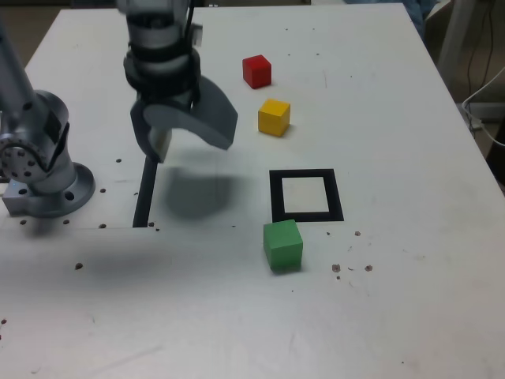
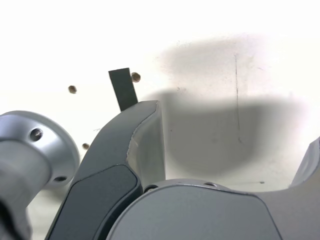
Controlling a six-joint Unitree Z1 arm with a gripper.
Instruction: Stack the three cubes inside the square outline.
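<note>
In the exterior view the black square outline (image 1: 306,195) lies right of the table's middle, its white centre bare. A green cube (image 1: 282,245) rests just in front of it, touching no other cube. Behind the outline sit a yellow cube (image 1: 274,117) and, farther back, a red cube (image 1: 256,71), slightly apart. My gripper (image 1: 189,138) hangs above the table to the exterior view's left of the cubes, jaws spread wide and holding nothing. The wrist view shows my open gripper (image 2: 235,130) over bare white table; no cube appears there.
The arm's grey base (image 1: 43,170) stands at the exterior view's left. A straight black strip (image 1: 144,192), also seen as the strip (image 2: 123,89) in the wrist view, lies beside it under the gripper. Small screw holes (image 1: 351,267) dot the table near the green cube.
</note>
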